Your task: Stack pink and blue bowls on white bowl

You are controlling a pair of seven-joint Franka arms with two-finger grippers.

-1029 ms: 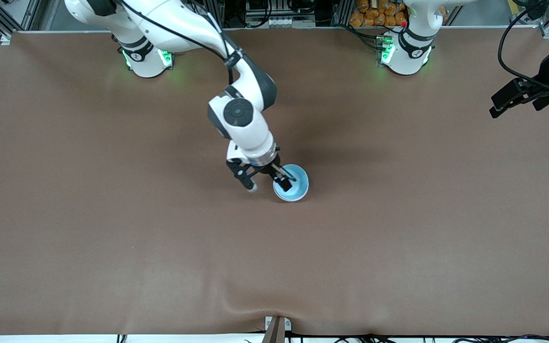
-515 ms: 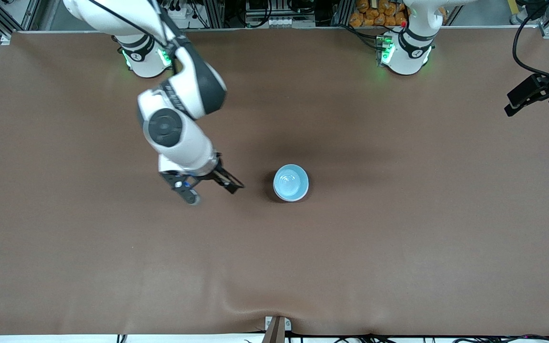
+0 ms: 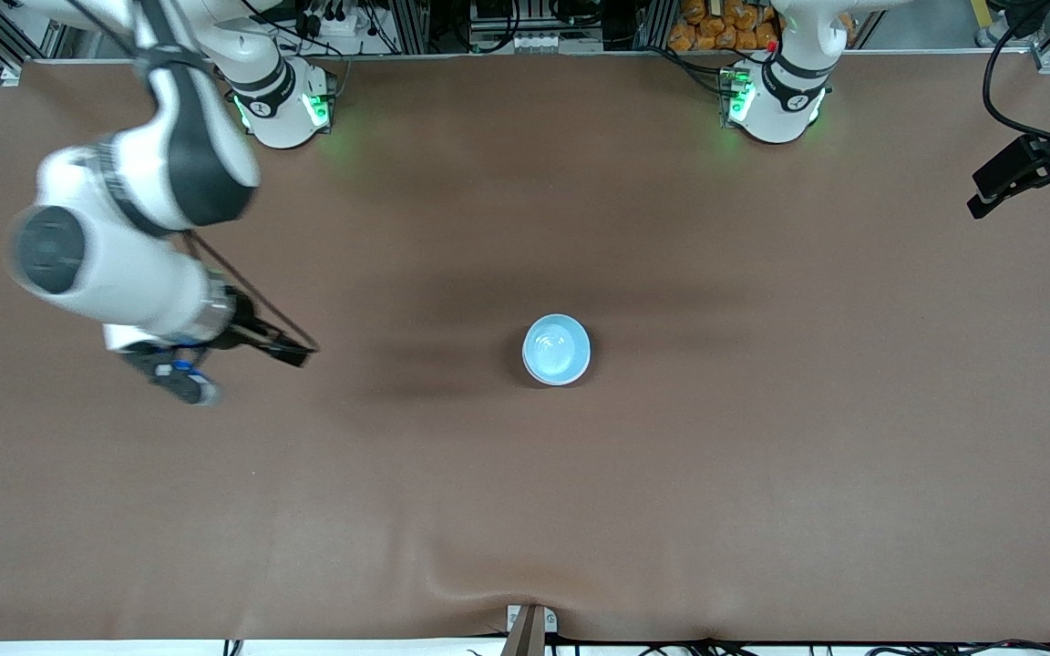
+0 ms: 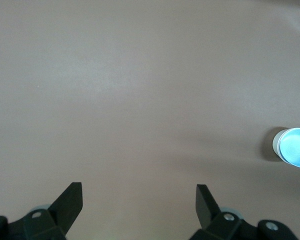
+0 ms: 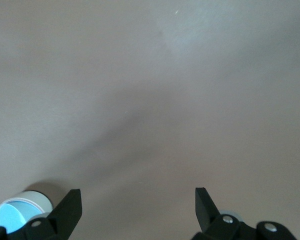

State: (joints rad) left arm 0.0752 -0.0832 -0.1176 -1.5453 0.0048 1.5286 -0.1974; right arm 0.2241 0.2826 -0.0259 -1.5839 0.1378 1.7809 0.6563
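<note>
Right gripper [image 3: 238,369] hangs over bare brown table [image 3: 525,510] toward the right arm's end, its two fingers spread wide with nothing between them. The right wrist view confirms the gap: both fingers [image 5: 67,210] stand well apart above empty tabletop, and the bowl stack sits off to one side of them, partly hidden behind the left finger.

Left gripper [image 3: 1026,182] is held over the edge of the table at the left arm's end, where that arm waits. Its fingers [image 4: 70,200] are likewise fully parted and carry nothing; the left wrist view shows only table surface between them, with the stack small and well apart at the margin of the picture.

Blue bowl [image 3: 557,349] stands upright near the middle of the table, between the two grippers and well apart from both, closer to the right gripper than to the left. It is the top of a nested stack. A white rim [image 5: 32,198] shows beneath the blue one, marking the white bowl under it. A pink bowl cannot be made out in any view.
</note>
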